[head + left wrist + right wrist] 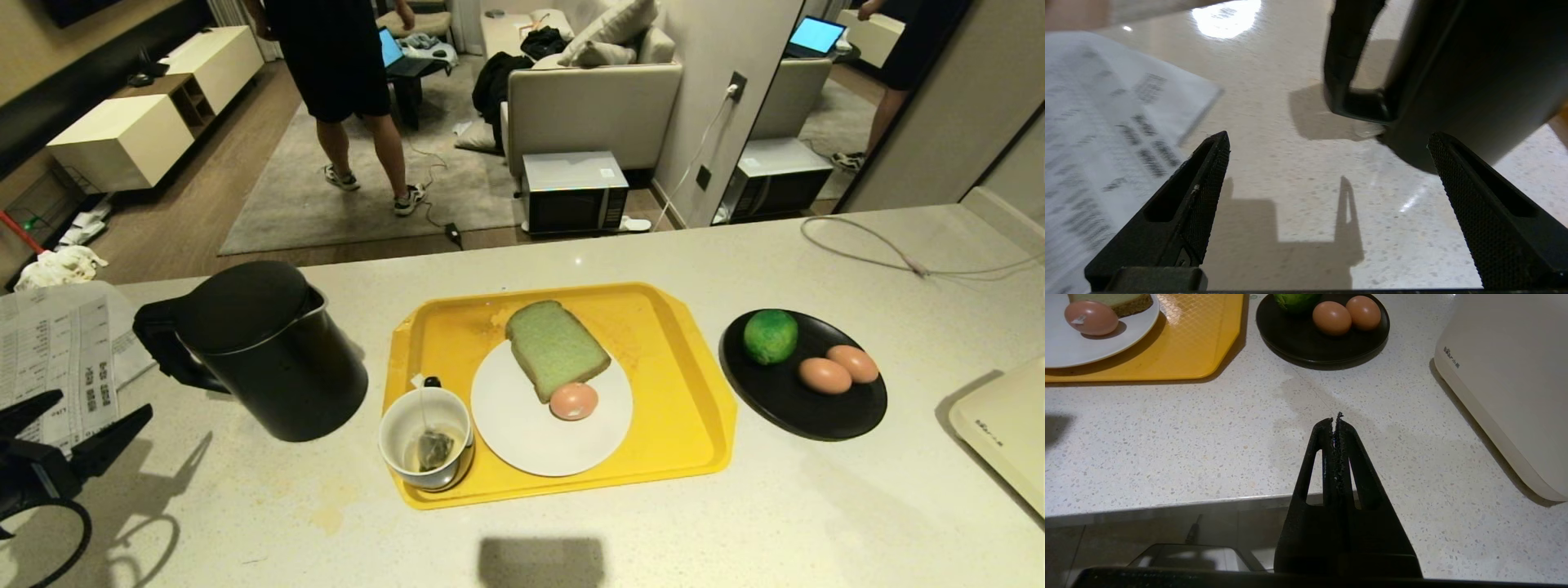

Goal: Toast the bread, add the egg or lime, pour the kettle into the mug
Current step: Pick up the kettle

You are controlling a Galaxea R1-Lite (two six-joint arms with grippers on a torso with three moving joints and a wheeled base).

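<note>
The left gripper (102,412) is hovering well above the counter (816,506) near its left edge, its fingers (1208,171) spread wide and holding nothing. The kettle (269,351) is standing upright just beyond it, toward the middle of the counter, with its loop handle (1347,61) turned toward the open jaws; handle and fingertips are still apart, with bare counter showing between them. A printed paper sheet (57,351) is lying at the left edge beside the gripper.

The yellow tray (669,392) is sitting at the counter's middle, just beside the kettle. On it the mug (424,437) is occupying the near left corner with a tea bag inside, and the white plate (531,433) is carrying the bread (555,347) with one egg (573,401) touching the slice's near end. Toward the right edge a black plate (784,400) is holding the lime (770,336) and two more eggs (839,369).

The right gripper (1335,420) is hanging at the counter's near edge, fingers pressed together on nothing, with open surface ahead of it and a cream appliance (1515,384) at the right edge.
</note>
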